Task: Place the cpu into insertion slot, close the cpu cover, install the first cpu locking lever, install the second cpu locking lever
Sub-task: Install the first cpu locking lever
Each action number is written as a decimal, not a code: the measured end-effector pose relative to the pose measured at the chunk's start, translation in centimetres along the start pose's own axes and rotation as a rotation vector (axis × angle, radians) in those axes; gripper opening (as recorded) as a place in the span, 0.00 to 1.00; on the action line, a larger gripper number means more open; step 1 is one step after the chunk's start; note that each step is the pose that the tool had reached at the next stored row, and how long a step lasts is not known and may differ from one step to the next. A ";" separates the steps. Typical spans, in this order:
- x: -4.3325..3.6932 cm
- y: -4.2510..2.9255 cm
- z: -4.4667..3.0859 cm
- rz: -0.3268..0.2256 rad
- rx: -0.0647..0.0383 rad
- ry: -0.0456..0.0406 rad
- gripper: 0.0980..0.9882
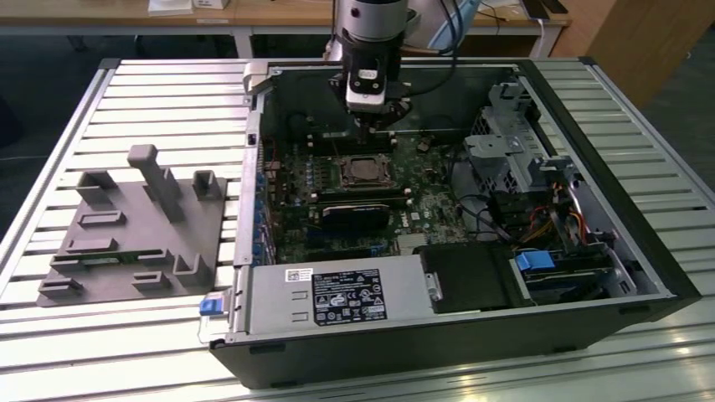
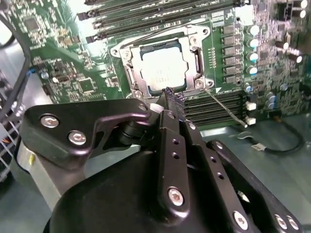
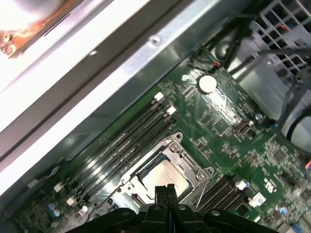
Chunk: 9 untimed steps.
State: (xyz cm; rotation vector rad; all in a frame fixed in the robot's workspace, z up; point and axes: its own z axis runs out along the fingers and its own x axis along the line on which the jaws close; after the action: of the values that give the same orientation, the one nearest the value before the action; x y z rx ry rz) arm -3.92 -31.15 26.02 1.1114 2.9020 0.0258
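Jaws: closed together, the two black fingertips side by side with nothing seen held between them.
Jaws' position: pointed down at the edge of the socket's metal frame, away from the corner where a wire lever started; whether they touched the frame could not be told.
Chip: lay flat in the socket, its dull silvery top facing up.
Cover frame: lay flat around the chip, which showed through its square window.
First lever: a thin wire that stuck out slantwise from the socket's corner, away from the frame.
Second lever: a wire that curved along the frame's opposite edge; whether it was hooked down could not be told.
Long black slots: ran in rows on two sides of the socket.
Arm: stood upright over the board, reaching into the open case from above.
Circuit board: green, flat on the floor of the case.
Black block: sat just beside the socket.
Case: a black computer case that lay on its side, open upward, on a slatted metal bench.
Grey fixture: a plate with upright pegs that sat on the bench at the exterior view's left, apart from the case.
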 end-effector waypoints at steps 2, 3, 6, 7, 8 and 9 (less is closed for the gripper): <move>0.00 0.00 0.00 -0.034 -0.001 0.0009 0.01; 0.00 0.00 0.00 -0.051 -0.001 0.0014 0.01; 0.00 0.00 0.00 -0.102 -0.003 0.0028 0.01; 0.00 0.00 0.00 -0.116 -0.003 0.0032 0.01; 0.00 0.00 0.00 -0.131 -0.003 0.0036 0.01; 0.00 0.00 0.00 -0.145 -0.004 0.0040 0.01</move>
State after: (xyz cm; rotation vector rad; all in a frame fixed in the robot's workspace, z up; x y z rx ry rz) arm -3.92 -31.15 26.02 0.8988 2.9760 0.0294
